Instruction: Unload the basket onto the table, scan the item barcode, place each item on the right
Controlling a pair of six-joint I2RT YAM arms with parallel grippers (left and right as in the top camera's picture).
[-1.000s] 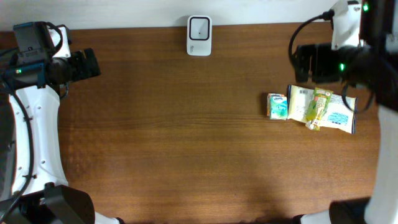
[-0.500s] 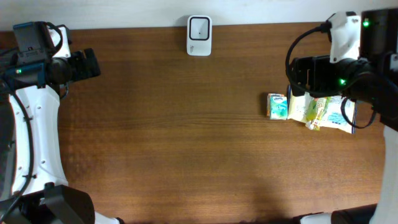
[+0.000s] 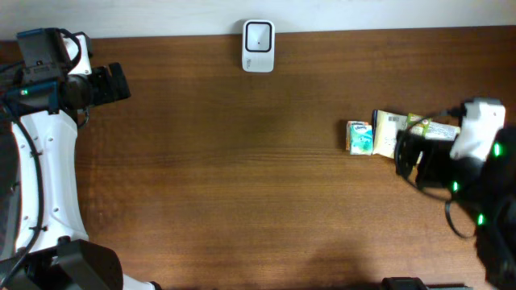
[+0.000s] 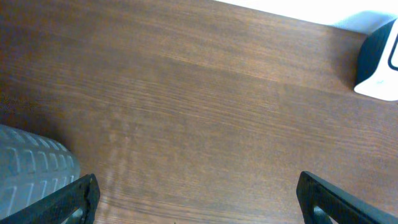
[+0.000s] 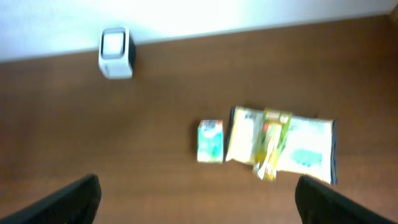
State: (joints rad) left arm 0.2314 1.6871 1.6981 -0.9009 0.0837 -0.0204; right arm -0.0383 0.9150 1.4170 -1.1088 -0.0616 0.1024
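A white barcode scanner (image 3: 259, 46) stands at the table's back edge; it also shows in the right wrist view (image 5: 115, 52) and at the left wrist view's right border (image 4: 379, 62). The items lie together at the right: a small green tissue pack (image 3: 359, 137) (image 5: 210, 141), and beside it a pile of flat white and yellow packets (image 3: 385, 133) (image 5: 280, 146). My right gripper (image 5: 198, 202) hangs open and empty high above them, and in the overhead view its arm (image 3: 472, 153) covers part of the pile. At the far left, my left gripper (image 3: 121, 83) (image 4: 198, 199) is open over bare wood.
The brown wooden table (image 3: 242, 185) ends at a white wall behind the scanner. A grey ribbed object (image 4: 31, 171) shows at the lower left of the left wrist view. The right wrist view is blurred.
My right arm has swung from the back right toward the front, and it now covers part of the packet pile. The left arm and the items have not moved.
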